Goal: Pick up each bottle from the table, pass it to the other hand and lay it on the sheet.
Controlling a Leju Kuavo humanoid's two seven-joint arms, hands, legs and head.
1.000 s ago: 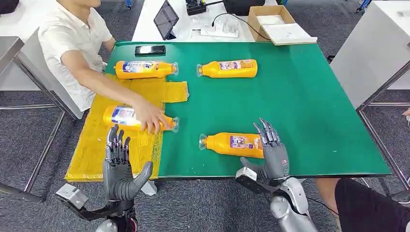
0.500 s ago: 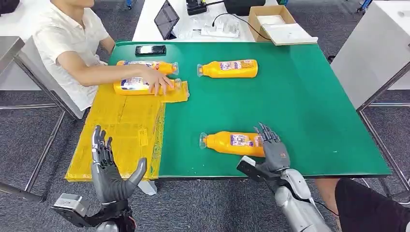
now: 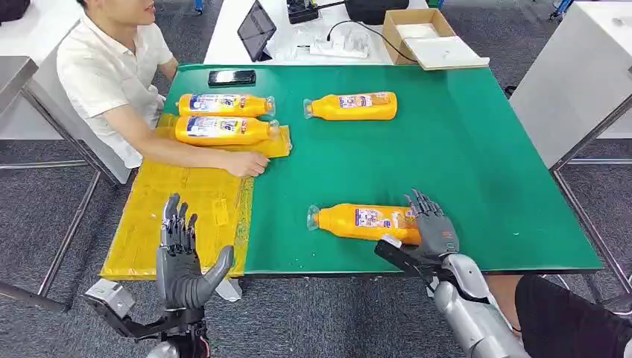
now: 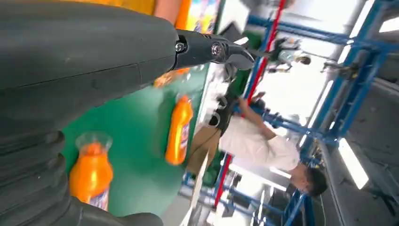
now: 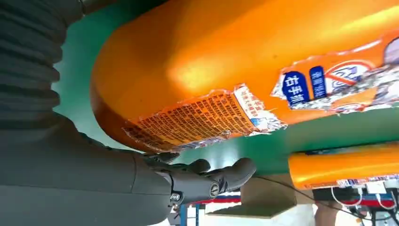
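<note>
Green table, yellow sheet over its left edge. Near bottle: lies by the front edge, cap leftward; right hand at its base, fingers against it, not closed round. Grip advised about the body's middle, lifted level for the pass. Left hand: open, fingers spread, empty, off the front-left corner. Far bottle: toward the back edge. Two bottles on the sheet's far end. Person's hand rests on the sheet, possibly obstructing placement. Phone at the back-left corner.
</note>
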